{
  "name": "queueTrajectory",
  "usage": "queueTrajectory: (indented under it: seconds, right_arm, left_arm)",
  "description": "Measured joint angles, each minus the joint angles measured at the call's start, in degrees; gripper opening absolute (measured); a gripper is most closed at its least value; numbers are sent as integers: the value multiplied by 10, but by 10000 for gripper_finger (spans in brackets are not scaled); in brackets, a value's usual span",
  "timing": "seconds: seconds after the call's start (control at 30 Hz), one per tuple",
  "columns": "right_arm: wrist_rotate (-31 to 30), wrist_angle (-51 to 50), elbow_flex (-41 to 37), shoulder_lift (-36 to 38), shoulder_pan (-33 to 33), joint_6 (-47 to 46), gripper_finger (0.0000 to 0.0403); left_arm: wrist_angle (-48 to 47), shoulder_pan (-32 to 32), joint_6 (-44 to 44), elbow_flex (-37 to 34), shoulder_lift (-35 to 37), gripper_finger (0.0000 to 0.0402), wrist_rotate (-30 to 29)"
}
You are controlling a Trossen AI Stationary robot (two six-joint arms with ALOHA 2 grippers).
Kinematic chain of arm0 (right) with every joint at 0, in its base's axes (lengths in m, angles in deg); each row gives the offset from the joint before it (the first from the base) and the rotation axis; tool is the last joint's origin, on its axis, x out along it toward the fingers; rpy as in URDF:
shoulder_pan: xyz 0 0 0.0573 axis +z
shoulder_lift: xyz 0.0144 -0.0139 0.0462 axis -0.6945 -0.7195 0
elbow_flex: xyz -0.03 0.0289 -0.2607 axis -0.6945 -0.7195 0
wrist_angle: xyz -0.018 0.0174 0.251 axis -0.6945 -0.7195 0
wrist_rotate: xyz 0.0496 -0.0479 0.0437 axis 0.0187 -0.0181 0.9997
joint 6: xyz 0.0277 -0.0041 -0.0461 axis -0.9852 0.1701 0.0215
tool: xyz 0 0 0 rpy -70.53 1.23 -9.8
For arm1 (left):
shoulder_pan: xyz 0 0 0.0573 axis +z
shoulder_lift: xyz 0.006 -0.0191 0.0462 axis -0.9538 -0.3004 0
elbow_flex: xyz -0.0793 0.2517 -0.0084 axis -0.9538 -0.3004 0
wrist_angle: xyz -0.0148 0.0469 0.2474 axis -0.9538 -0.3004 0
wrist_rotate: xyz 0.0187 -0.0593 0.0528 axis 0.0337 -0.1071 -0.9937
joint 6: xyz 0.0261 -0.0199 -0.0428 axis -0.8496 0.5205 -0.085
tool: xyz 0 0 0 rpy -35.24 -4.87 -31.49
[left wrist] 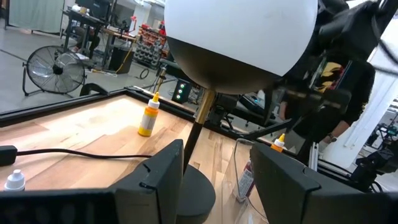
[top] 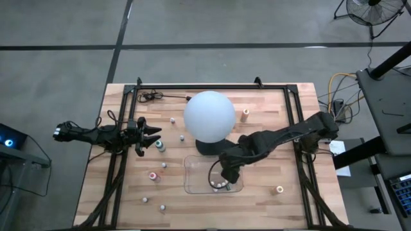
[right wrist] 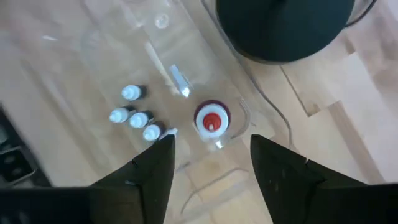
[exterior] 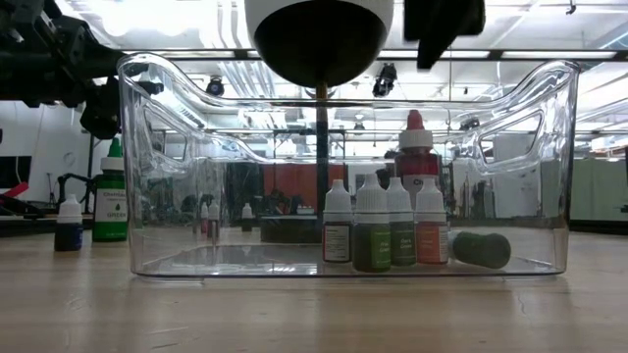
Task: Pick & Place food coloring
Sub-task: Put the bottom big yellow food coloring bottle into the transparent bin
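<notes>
Hovering over clear rectangular plastic tray (top: pixel 192 173), right gripper (right wrist: pixel 211 158) open, empty, above red-capped food coloring bottle (right wrist: pixel 212 119) standing inside beside four white-capped small bottles (right wrist: pixel 137 113). Left gripper (top: pixel 156 136) waits partly open, empty, near teal bottle (top: pixel 160 146). Other bottles scattered on wooden table (top: pixel 270 199).

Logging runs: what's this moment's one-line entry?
right gripper: open above red-capped bottle in clear tray | left gripper: open, waiting by teal bottle
</notes>
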Motion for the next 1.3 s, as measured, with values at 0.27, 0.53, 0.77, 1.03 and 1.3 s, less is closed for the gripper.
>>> queueTrajectory:
  seconds: [0.27, 0.53, 0.77, 1.03, 1.3]
  right_arm:
    - [8, -58, 0, 57, 45, 92, 268]
    - [33, -185, -1, 99, 108, 250, 315]
    - [33, -212, -4, 133, 189, 317, 331]
    - [46, -203, -89, 164, 299, 248, 327]
    - [75, -104, -210, 196, 333, 200, 327]
  left_arm:
    - [0, 0, 0, 0, 0, 161, 0]
    - [0, 0, 0, 0, 0, 161, 0]
    - [0, 0, 0, 0, 0, 161, 0]
    - [0, 0, 0, 0, 0, 161, 0]
    - [1, 0, 0, 0, 0, 161, 0]
